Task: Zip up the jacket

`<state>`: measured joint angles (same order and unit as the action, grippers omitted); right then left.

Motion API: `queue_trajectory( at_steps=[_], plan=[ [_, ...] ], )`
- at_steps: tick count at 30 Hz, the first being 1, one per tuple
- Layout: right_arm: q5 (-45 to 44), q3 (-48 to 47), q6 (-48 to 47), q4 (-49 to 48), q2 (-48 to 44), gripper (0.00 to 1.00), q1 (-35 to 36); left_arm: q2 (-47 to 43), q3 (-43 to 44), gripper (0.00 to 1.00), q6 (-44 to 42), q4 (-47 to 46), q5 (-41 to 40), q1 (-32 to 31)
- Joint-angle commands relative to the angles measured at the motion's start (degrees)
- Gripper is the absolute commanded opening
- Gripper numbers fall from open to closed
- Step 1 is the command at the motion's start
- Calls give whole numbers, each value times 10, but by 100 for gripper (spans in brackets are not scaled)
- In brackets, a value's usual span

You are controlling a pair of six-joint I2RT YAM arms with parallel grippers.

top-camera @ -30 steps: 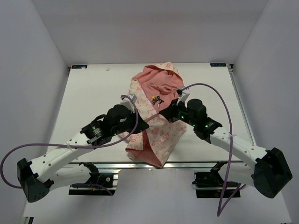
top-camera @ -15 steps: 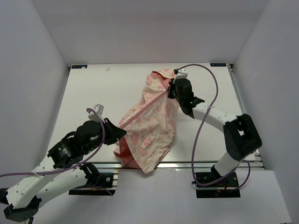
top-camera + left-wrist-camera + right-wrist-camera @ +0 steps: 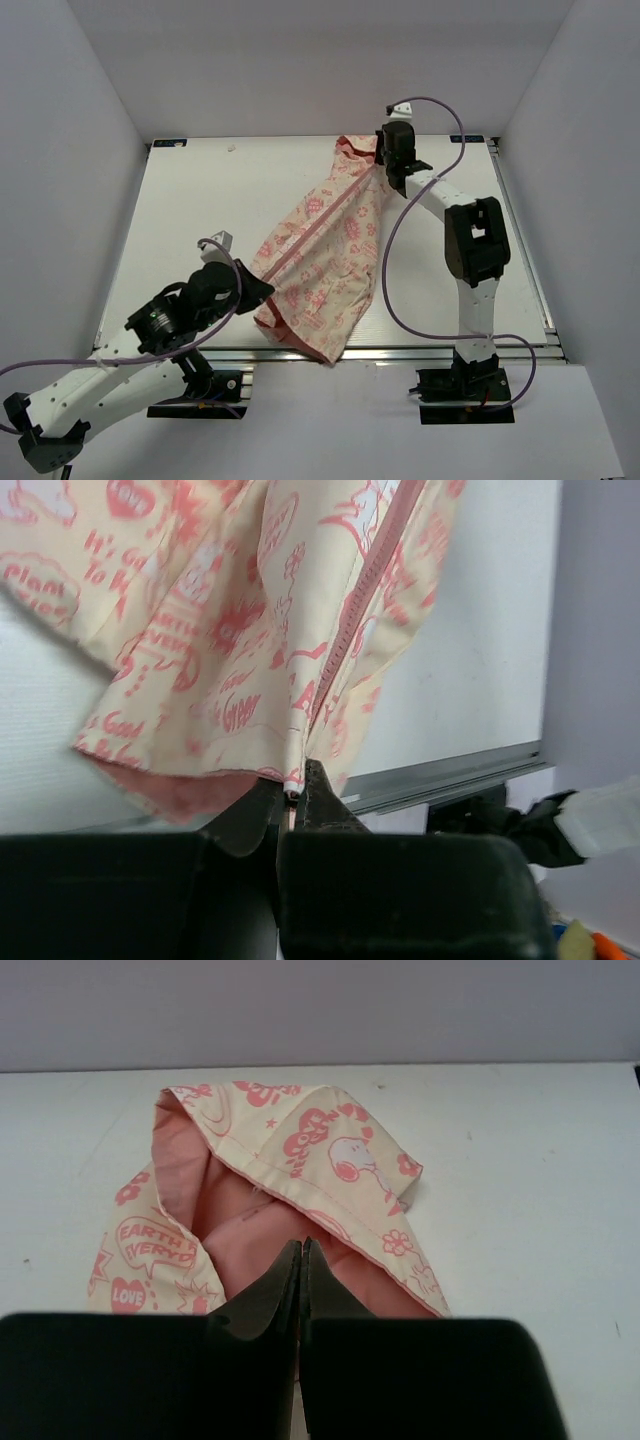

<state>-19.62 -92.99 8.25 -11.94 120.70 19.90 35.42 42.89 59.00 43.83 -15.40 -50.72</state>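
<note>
The jacket lies zipper-side up, stretched in a slant from the near edge to the table's far right. Its pink zipper runs closed along that line. My left gripper is shut on the bottom hem at the zipper's lower end, and the left wrist view shows the hem pinched between the tips. My right gripper is at the zipper's top by the hood. Its jaws are pressed together over the pink lining, with no zipper pull showing between them.
The white table is boxed in by white walls on three sides. A metal rail runs along its near edge, close under the jacket's hem. The right arm reaches far back, its purple cable looping over the table.
The jacket, open with its lining showing a second ago, is now closed. My right gripper travelled up the zipper to the hood. My left arm drew the hem back toward the near edge.
</note>
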Motion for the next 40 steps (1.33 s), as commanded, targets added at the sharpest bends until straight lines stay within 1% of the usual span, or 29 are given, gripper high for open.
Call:
queue_trajectory(
  at_steps=[1,3,4,5,6,7,8,9,11,13,15,16,17,18,19,20,21,22,23,24,25,26,27,28,30,31,33,37,40],
  plan=[
    [-5,-78,-36,-26,31,0,-40,31,-40,0,-15,-12,48,-2],
    [54,-111,-39,-12,44,0,-38,54,-42,0,-15,-29,60,-3],
    [80,-121,-39,13,51,0,-38,77,-32,11,-20,-27,64,-2],
    [90,-130,-37,29,52,0,-37,86,-25,30,-21,-14,65,-2],
    [101,-132,-38,41,48,10,-38,94,-16,77,-24,-9,66,-2],
    [111,-122,-38,45,31,49,-38,99,-7,96,-34,-4,68,-2],
    [127,-110,-39,44,17,73,-37,104,10,98,-37,5,64,-2],
    [133,-84,-40,44,4,89,-38,106,20,98,-43,5,63,-2],
    [143,-59,-28,52,-47,90,-38,110,52,98,-61,8,50,-2],
    [149,-28,-10,86,-100,89,-38,121,75,98,-82,8,37,-2],
    [141,-2,8,111,-141,89,-38,157,120,98,-81,20,-14,-2],
    [123,35,38,118,-183,89,-38,175,135,98,-86,28,-37,-3],
    [115,54,51,153,-206,89,-39,213,170,98,-89,31,-60,-2],
    [110,76,62,162,-226,89,-39,234,191,98,-95,31,-103,1],
    [100,122,88,172,-269,89,-39,256,213,98,-117,18,-121,6],
    [104,147,96,190,-291,90,-39,295,250,98,-137,0,-125,29],
    [110,170,105,198,-336,89,-39,313,266,98,-174,-17,-111,53],
    [118,218,132,207,-358,89,-39,329,277,98,-191,-57,-81,83],
    [121,243,142,224,-381,89,-39,344,286,98,-205,-79,-42,160],
    [134,290,150,232,-426,89,-40,368,286,98,-216,-112,20,198],
    [134,311,166,239,-447,89,-39,378,285,98,-225,-127,36,252],
    [130,330,182,249,-468,89,-40,384,283,98,-232,-143,49,274],
    [127,347,191,271,-506,89,-40,388,273,98,-245,-173,85,295],
    [128,379,198,278,-524,89,-40,388,268,98,-247,-185,103,334],
    [121,412,208,291,-579,89,-39,380,244,98,-244,-204,122,366],
    [116,444,208,290,-596,89,-39,374,235,98,-243,-204,119,395],
    [94,472,221,287,-647,89,-39,347,195,98,-244,-205,107,419],
    [68,515,215,286,-708,90,-39,290,135,98,-262,-219,67,446],
    [65,526,202,294,-724,90,-40,274,130,98,-265,-217,48,451]
  ],
)
